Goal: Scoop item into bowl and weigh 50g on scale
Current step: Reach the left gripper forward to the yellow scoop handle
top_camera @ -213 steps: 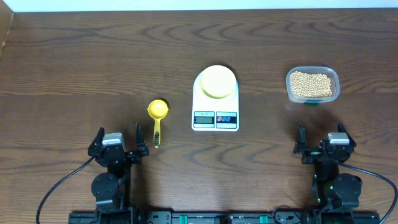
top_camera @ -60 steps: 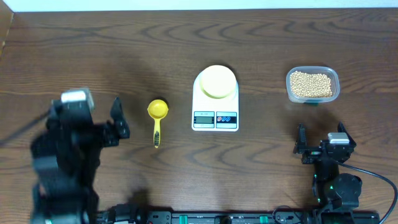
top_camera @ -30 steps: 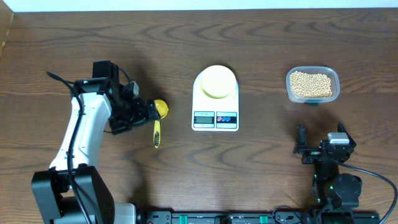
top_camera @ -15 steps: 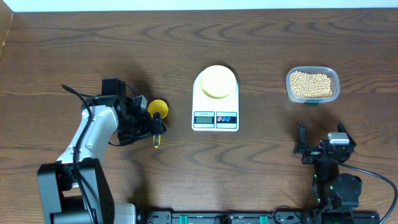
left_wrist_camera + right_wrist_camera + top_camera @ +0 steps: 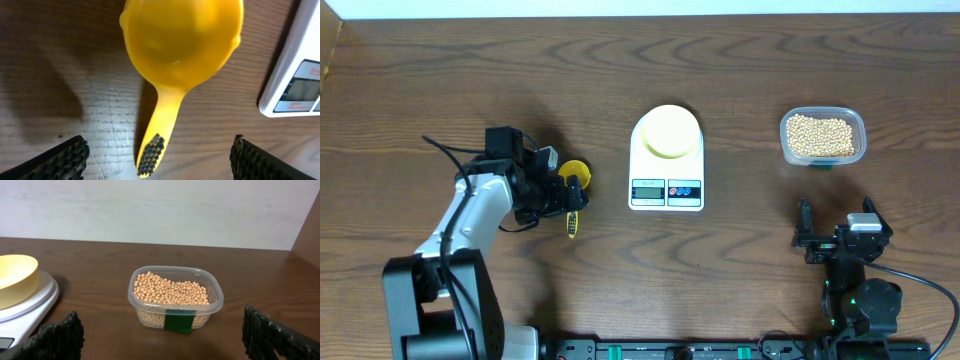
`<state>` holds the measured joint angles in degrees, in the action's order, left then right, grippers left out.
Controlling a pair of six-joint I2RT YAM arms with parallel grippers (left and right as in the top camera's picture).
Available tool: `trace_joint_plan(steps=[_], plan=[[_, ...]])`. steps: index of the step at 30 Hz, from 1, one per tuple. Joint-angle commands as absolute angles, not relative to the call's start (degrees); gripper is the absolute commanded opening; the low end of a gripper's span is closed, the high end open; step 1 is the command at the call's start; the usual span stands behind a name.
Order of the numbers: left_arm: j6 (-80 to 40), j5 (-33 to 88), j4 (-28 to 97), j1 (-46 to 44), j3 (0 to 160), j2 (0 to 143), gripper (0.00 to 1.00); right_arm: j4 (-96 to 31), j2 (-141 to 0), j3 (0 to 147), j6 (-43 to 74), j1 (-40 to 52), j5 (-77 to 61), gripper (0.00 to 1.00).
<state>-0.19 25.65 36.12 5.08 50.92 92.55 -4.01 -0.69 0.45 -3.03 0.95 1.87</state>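
Over on the right side of the table [image 5: 720, 290], the beans [image 5: 822, 136] are sitting in a clear tub [image 5: 861, 122], and none are showing in the bowl [image 5: 667, 131]. The bowl is resting on the scale [image 5: 667, 188] in the middle. Left of the scale, the yellow scoop [image 5: 573, 180] is lying flat with its handle pointing toward the robot. The left arm is reaching out from its base, forearm angling up the table and wrist turning in toward the scoop, so the left gripper [image 5: 160, 155] is hanging right over the handle. Its fingers [image 5: 60, 159] are spreading wide on either side of the handle, not touching it as far as I can see. The right gripper [image 5: 170, 337] is sitting low near its base, facing the tub, fingers wide apart too and gripping nothing.
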Motion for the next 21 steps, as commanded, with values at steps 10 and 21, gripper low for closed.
trace_joint_plan(steps=[10,21], plan=[[0.43,31.99,34.26,4.89,50.46,101.91,0.87,-4.16,-0.34,0.3,-3.46,1.17,1.76,0.99],[0.43,32.25,33.74,4.89,50.46,105.01,0.69,-4.16,-0.34,0.3,-3.46,1.17,1.76,0.99]])
